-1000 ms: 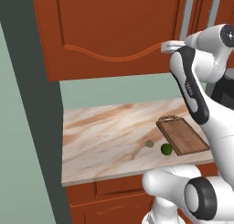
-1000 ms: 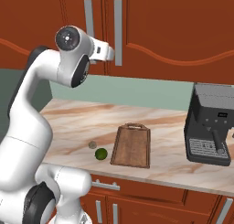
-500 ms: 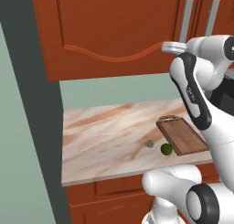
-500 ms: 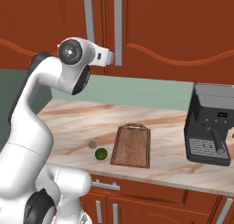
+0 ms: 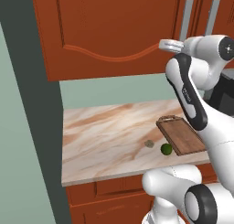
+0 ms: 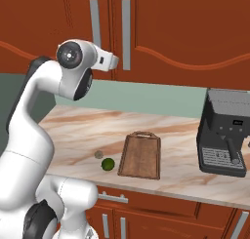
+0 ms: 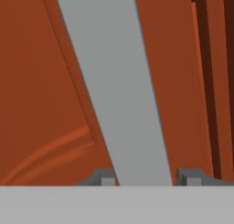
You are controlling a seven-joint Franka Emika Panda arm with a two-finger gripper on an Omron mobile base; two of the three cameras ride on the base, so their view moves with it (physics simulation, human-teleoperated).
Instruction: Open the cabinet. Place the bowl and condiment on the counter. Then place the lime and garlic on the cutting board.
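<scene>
1. Up at the cabinet (image 6: 185,33), we see our gripper (image 7: 148,178) with a finger on each side of a grey bar handle (image 7: 114,81), grasping it; doors shut.
2. Near the desk (image 5: 105,131) front edge, the dark green lime (image 6: 108,164) and grey-beige garlic (image 6: 99,154) lie just left of the cutting board (image 6: 141,155).
</scene>
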